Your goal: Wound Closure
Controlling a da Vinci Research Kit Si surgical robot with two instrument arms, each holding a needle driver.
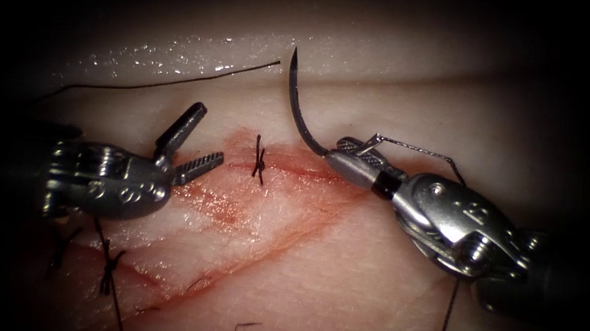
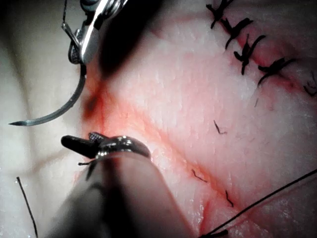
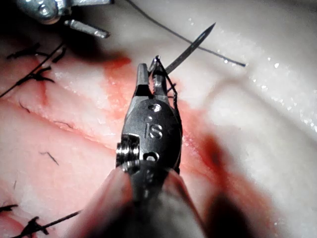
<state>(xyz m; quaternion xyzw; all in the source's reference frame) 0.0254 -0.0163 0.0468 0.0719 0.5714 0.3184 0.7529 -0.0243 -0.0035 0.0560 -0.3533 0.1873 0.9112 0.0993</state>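
Endoscope view: the right tool (image 1: 348,154) comes in from the right, jaws clenched on the needle (image 1: 300,113) near its swaged end, where the thread (image 1: 413,149) leaves it. The needle arcs up and away from the jaws, its tip free in the air above the tissue (image 1: 304,264); no part of it sits in the tissue. From the swage the thread crosses over the right tool's wrist and drops out of sight behind it.

The left tool (image 1: 194,142) sits on the left side of the cut (image 1: 295,171), jaws spread wide and holding nothing (one jaw angled up, the other pointing toward the cut).

One knotted stitch (image 1: 260,161) crosses the cut between the two tools. Red fluid (image 1: 215,208) stains the tissue along the cut and below it. A loose strand of thread (image 1: 180,83) lies across the pale tissue above the left tool. More tied stitches (image 1: 110,270) sit at the lower left.

Left wrist view: the needle (image 2: 57,111) curves from the right tool (image 2: 81,47), point clear of the tissue.

Right wrist view: the right tool (image 3: 151,82) is clamped on the needle (image 3: 190,49), point projecting beyond the jaws.
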